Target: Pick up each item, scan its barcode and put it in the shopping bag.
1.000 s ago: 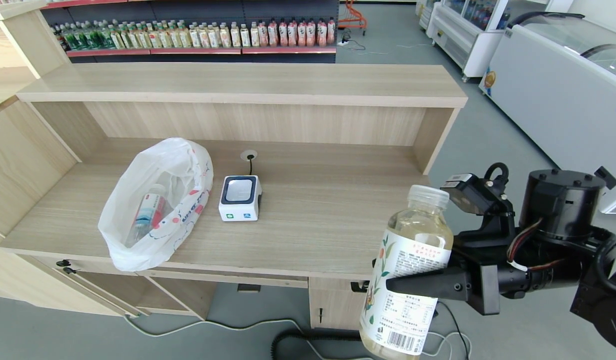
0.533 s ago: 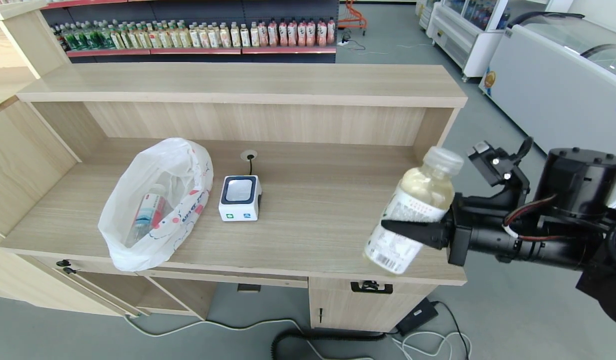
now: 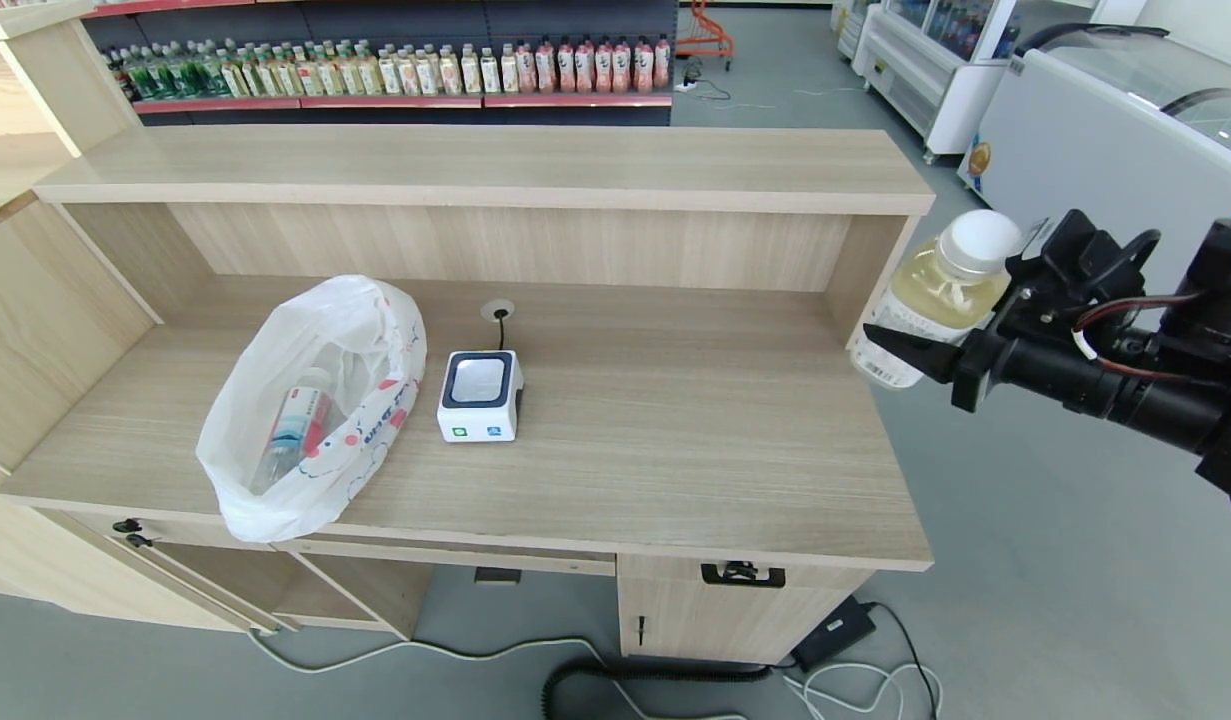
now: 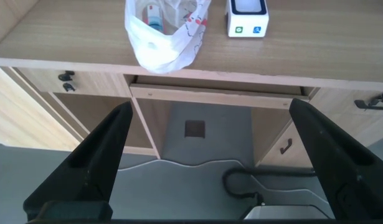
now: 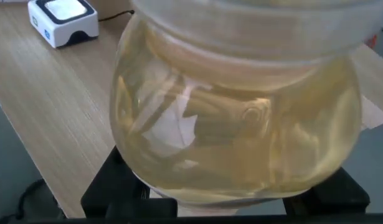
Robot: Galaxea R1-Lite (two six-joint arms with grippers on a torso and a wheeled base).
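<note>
My right gripper (image 3: pixel 900 350) is shut on a clear bottle of pale yellow drink (image 3: pixel 930 295) with a white cap and a white label, held tilted in the air just off the counter's right end. The same bottle (image 5: pixel 235 106) sits close up in the right wrist view. A white barcode scanner (image 3: pixel 480 395) with a dark window stands mid-counter, also seen as the scanner (image 4: pixel 248 16) and the scanner (image 5: pixel 62 20). The white shopping bag (image 3: pixel 310 405) lies left of it with a bottle (image 3: pixel 293 432) inside. My left gripper (image 4: pixel 210 162) hangs open above and in front of the counter's front edge.
The wooden counter (image 3: pixel 625 450) has a raised back shelf (image 3: pixel 475 165) and side walls. A cable hole (image 3: pixel 497 311) sits behind the scanner. A white freezer chest (image 3: pixel 1115 170) stands to the right. Cables (image 3: pixel 615 680) lie on the floor.
My right arm has carried the bottle from in front of the counter to the right, past the counter's right end, tipping it further over.
</note>
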